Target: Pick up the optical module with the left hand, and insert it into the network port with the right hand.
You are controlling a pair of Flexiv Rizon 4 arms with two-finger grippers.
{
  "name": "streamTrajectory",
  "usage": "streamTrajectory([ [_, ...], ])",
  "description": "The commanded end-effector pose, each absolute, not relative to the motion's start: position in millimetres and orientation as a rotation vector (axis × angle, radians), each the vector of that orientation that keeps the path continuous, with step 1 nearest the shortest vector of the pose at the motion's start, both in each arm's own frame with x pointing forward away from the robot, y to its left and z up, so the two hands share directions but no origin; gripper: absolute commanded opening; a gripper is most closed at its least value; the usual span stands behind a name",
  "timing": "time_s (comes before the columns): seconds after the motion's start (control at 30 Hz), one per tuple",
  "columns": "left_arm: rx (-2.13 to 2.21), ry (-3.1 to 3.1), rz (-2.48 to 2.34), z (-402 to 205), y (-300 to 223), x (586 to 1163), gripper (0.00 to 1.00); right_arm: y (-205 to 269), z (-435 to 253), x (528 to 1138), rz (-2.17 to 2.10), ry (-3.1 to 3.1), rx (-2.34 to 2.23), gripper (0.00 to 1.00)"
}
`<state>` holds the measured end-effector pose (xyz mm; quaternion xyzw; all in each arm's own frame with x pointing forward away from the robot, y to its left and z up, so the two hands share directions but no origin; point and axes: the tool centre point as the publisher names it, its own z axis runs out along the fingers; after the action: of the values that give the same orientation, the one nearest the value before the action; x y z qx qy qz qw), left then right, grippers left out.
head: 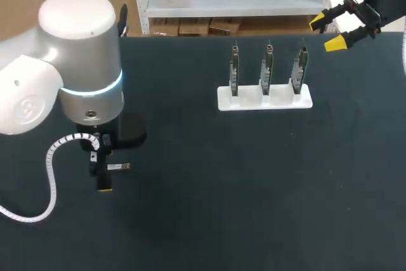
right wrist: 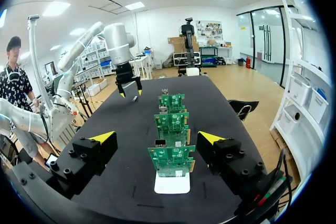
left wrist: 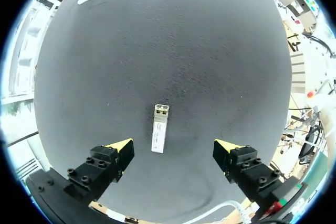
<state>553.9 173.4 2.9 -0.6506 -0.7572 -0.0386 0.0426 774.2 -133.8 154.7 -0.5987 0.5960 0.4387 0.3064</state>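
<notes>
**Silver-cased, slim rectangular optical module (left wrist: 159,128) flat on the cloth under the left gripper (left wrist: 173,148)**

Nothing touches the module. It lies on the dark, matte table (head: 254,188), near its left side, between and slightly ahead of the left gripper's yellow-tipped fingers. Those fingers are spread wide, one on either side of it and clear of it. Well apart, towards the far right of the table, three upright green circuit boards (head: 267,66) stand in a row in a white slotted stand (head: 264,98). Beyond them, over the far right corner, hangs the right gripper (head: 327,33), fingers parted and holding nothing.
</notes>
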Motion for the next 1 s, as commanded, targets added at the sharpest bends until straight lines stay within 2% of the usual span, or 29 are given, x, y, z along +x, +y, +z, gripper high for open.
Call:
streamTrajectory([
  [0.03, -1.990, -2.318, -0.111, 1.0, 173.7, 555.4, 1.00, -133.6, 154.9, 775.2, 1.163, 1.576, -1.585, 1.00],
  [1.0, -1.976, -2.317, -0.046, -3.4, 179.5, 556.1, 1.00, -133.6, 154.9, 775.2, 1.163, 1.576, -1.585, 1.00],
])
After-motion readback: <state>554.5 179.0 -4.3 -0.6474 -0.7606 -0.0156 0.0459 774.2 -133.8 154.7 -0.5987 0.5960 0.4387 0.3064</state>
